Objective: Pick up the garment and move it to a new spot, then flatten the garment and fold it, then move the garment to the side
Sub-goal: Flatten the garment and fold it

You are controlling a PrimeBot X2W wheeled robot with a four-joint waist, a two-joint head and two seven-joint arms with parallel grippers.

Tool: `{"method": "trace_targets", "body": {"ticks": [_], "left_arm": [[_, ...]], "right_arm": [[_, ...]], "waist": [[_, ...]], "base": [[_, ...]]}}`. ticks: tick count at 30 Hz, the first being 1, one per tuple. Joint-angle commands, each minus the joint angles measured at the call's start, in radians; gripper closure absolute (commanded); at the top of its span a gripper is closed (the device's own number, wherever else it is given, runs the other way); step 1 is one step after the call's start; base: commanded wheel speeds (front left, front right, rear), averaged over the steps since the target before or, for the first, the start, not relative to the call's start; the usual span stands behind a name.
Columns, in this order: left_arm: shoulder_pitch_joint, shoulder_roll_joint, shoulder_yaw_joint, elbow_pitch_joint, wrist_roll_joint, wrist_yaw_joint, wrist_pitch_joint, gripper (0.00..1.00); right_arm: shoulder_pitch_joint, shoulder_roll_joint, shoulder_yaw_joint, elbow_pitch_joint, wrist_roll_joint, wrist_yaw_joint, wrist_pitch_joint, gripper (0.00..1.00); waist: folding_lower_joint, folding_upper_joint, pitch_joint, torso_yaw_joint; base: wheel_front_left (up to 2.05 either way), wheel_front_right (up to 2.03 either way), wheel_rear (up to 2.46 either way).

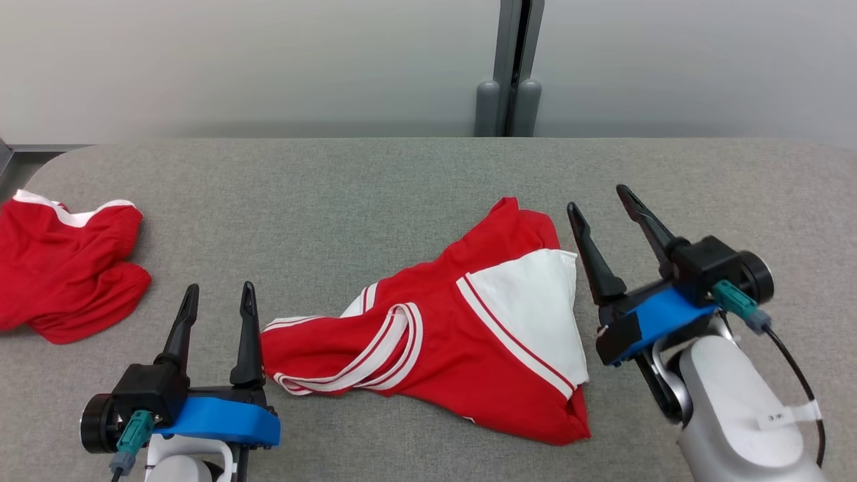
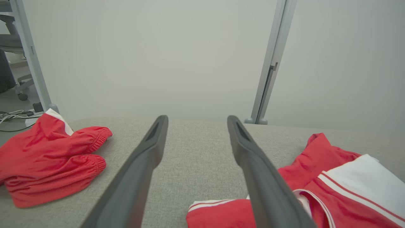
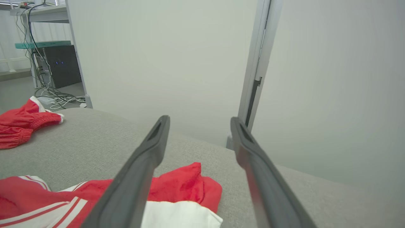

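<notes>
While the red-and-white jersey (image 1: 462, 335) lies crumpled on the grey table (image 1: 375, 194), left gripper (image 1: 219, 294) and right gripper (image 1: 599, 199) flank it; both spread, empty.

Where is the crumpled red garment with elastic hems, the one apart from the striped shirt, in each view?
Head view: the red garment lies at the far left edge.
Left wrist view: red garment at the lower left.
Right wrist view: red garment at the left edge, mid-height.
Shared landmark: the grey post behind the table.
</notes>
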Motion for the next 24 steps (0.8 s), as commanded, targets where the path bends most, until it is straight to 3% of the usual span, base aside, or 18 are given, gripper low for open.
{"method": "trace_targets", "body": {"ticks": [1,13,24], "left_arm": [[0.007,0.0,0.003,0.002,0.005,-0.007,-0.003,0.0],[0.027,0.0,-0.008,0.007,0.011,-0.006,-0.003,0.0],[0.03,0.002,-0.015,0.015,0.01,-0.007,-0.003,0.0]], "right_arm": [[0.039,0.003,-0.017,-0.015,-0.013,0.0,-0.004,0.0],[0.291,0.052,-0.16,-0.091,-0.068,0.0,-0.004,0.0],[0.298,0.071,-0.169,-0.092,-0.087,0.0,-0.004,0.0]], "waist": [[0.0001,0.0,-0.008,-0.007],[0.0001,0.0,-0.032,-0.008],[0.0001,0.0,-0.032,-0.015]], "base": [[0.0,0.0,0.0],[0.0,0.0,0.0],[0.0,0.0,0.0]]}}
